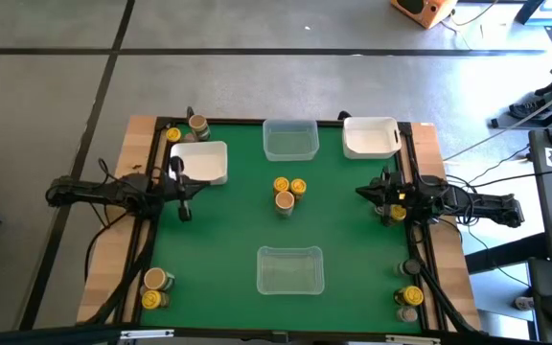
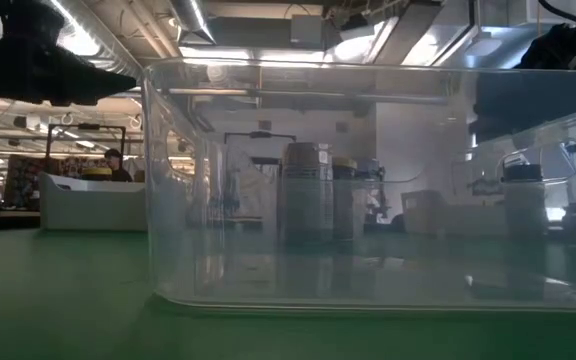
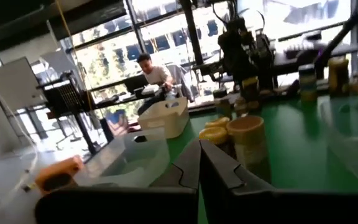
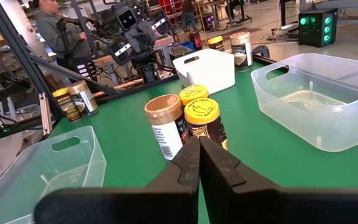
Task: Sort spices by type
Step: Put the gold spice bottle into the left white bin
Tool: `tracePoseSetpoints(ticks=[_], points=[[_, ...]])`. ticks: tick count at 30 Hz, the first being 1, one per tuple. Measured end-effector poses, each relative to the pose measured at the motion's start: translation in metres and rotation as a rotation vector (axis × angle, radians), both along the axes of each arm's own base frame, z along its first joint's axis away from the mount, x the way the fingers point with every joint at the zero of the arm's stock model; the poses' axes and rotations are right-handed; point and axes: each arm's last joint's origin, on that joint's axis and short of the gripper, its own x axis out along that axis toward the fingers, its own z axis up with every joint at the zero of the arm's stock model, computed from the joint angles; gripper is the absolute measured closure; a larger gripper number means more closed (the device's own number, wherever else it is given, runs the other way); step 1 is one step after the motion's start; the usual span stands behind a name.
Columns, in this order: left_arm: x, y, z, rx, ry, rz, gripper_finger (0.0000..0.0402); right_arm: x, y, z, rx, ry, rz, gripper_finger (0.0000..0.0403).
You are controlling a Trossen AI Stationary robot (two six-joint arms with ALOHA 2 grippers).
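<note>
A green table (image 1: 228, 230) holds 3 spice jars (image 1: 288, 191) standing upright in a tight cluster at its centre, their long axes vertical and lids facing up. 2 of them have yellow lids; the third, nearest the front clear tub (image 1: 290, 269), has a tan lid.

Around that cluster sit another clear tub (image 1: 289, 140) and 2 white tubs: one (image 1: 370, 136) toward the right arm's side, one (image 1: 201, 161) toward the left arm's side. More jars stand at 3 of the table's corners: a pair (image 1: 188, 127) beyond the left white tub, a pair (image 1: 154, 288) at the near left, and a few (image 1: 409, 292) at the near right.

The left gripper (image 1: 182, 189) hovers left of the cluster, beside the left white tub, its fingers pressed together and holding nothing. The right gripper (image 1: 379, 195) hovers right of the cluster, also closed and empty.

The right wrist view shows label print on the tan-lidded jar (image 4: 165, 126) and yellow lids (image 4: 201, 111), unreadable from above. The low view is filled by the front clear tub's wall (image 2: 368, 180), with the central jars visible only hazily through it. A person (image 4: 58, 31) stands beyond the table.
</note>
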Motion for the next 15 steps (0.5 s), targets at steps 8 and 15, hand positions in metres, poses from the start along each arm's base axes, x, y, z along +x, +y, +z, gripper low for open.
tracePoseSetpoints(ticks=[8,15], points=[[-0.0001,0.0000,0.0008,-0.091,-0.033,-0.005,0.0400,0.0000,0.0000,0.0004,-0.002,-0.004,0.000,0.0393],[-0.0002,0.0000,0.0022,-0.287,-0.102,-0.019,0.0400,0.0001,-0.0001,0.0017,-0.002,-0.018,-0.003,0.0393]])
